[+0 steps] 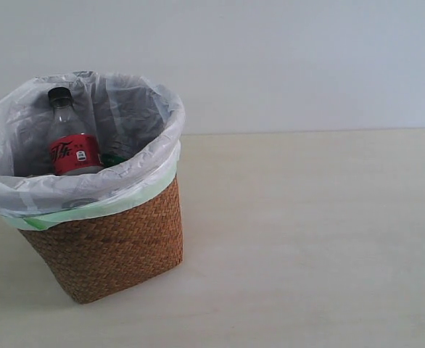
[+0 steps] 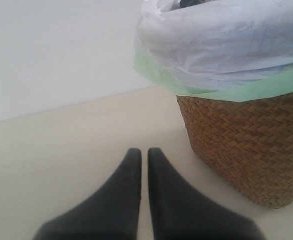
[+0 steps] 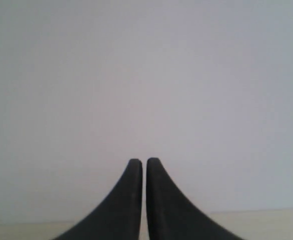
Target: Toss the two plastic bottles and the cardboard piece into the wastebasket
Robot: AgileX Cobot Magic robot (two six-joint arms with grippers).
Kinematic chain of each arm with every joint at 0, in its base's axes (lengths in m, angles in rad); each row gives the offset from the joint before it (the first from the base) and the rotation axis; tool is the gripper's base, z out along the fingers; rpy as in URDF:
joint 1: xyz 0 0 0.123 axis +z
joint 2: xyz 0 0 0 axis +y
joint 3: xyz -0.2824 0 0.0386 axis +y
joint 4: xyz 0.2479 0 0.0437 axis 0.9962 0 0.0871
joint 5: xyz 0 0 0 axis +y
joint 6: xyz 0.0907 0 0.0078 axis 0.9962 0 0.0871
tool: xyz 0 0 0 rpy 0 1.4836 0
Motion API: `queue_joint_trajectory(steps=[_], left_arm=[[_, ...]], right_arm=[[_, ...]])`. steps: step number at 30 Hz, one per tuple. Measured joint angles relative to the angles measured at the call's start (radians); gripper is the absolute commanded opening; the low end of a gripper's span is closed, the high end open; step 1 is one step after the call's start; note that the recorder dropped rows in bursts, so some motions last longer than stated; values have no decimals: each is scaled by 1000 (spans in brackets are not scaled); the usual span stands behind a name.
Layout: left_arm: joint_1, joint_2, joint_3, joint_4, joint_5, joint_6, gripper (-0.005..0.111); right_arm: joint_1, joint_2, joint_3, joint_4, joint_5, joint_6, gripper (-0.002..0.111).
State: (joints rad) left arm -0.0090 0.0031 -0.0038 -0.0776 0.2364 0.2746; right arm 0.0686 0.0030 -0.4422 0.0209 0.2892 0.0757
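The wicker wastebasket point(image 1: 111, 246) stands at the left of the exterior view, lined with a white bag with a green edge. Inside it the red-label bottle point(image 1: 72, 145) with a black cap stands upright. A bit of green point(image 1: 113, 158) shows beside it; I cannot tell what it is. The wider bottle and the cardboard piece are not visible. Neither arm appears in the exterior view. My left gripper point(image 2: 142, 152) is shut and empty, well above the table beside the wastebasket point(image 2: 246, 145). My right gripper point(image 3: 144, 162) is shut and empty, facing the blank wall.
A pale tabletop point(image 1: 307, 239) stretches right of the basket up to a plain white wall point(image 1: 285, 58). In the right wrist view only a thin strip of table point(image 3: 266, 225) shows below the wall.
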Motion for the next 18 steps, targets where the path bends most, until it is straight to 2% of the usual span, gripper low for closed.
queue_joint_trajectory(steps=[5,7,11,14,18], left_arm=[[0,0,0,0,0,0,4],[0,0,0,0,0,0,4],[0,0,0,0,0,0,4],[0,0,0,0,0,0,4],[0,0,0,0,0,0,4]], right_arm=[[0,2,342,2,-253,4,0],[0,2,428,2,-305,6,0],[0,2,436,2,-226,-11,0],[0,2,438,-3,-38,-82,0],[0,2,443,-4,34,-98,0]])
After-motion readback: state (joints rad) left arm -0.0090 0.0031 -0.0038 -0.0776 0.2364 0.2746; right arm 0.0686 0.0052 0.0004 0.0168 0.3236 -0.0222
